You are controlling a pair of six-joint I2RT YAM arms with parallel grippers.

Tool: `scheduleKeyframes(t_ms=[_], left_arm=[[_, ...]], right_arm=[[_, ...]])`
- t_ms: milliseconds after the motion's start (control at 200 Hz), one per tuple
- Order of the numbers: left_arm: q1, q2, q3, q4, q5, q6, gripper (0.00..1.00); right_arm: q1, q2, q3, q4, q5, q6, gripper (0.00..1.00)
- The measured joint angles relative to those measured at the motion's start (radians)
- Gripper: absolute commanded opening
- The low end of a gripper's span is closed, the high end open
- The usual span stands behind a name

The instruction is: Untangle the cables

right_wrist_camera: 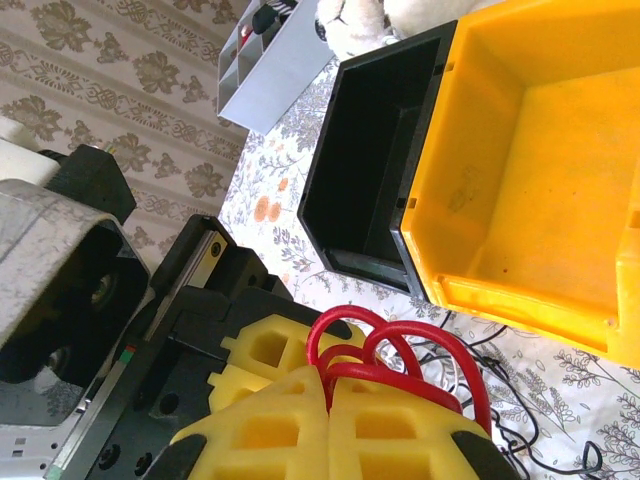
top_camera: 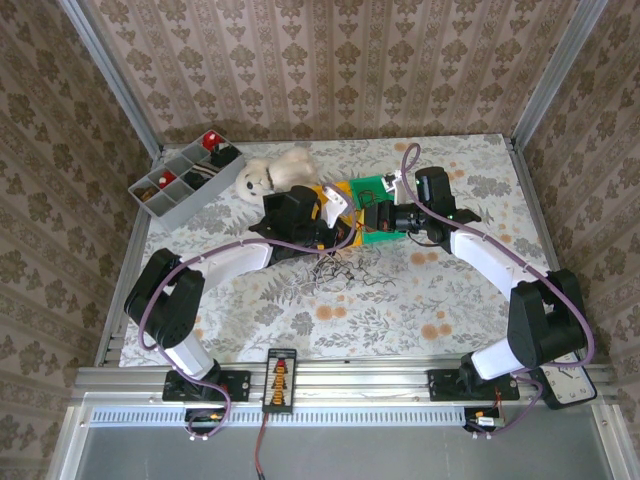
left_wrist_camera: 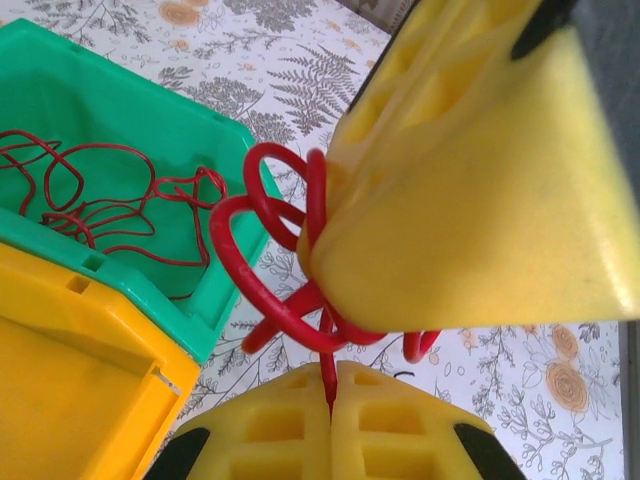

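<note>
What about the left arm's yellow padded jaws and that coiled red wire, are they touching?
Touching. The left wrist view shows the coiled red wire pinched in the seam between the left arm's shut jaws.

Nothing written can be read; orange marks on the black box (top_camera: 282, 377) at the near rail (top_camera: 400, 378) are too small.

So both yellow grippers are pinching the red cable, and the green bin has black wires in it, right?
Not quite. The left wrist view shows the wires in the green bin are red, not black. The left gripper and right gripper are both pinching the red cable.
</note>
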Motion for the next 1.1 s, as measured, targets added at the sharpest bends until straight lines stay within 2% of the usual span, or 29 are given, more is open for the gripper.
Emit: scheduleKeyframes(t_ms=[125, 340, 575, 1100], left_arm=[[0.0, 0.01, -0.001, 0.012, -0.027, -0.019, 0.0], [-0.013, 0.012, -0.069, 0.098, -0.15, -0.035, 0.0], [-0.013, 0.012, -0.086, 0.134, -0.213, -0.045, 0.0], [0.051, 0.008, -0.163, 0.241, -0.237, -0.154, 0.0]], right_arm=[[0.0, 0.0, 0.0, 0.0, 0.0, 0.0, 0.05], [-0.016, 0.0, 0.0, -0.002, 0.001, 0.0, 0.05], [-0.047, -0.015, 0.0, -0.012, 0.0, 0.0, 0.05], [-0.164, -0.11, -0.033, -0.04, 0.0, 0.001, 0.05]])
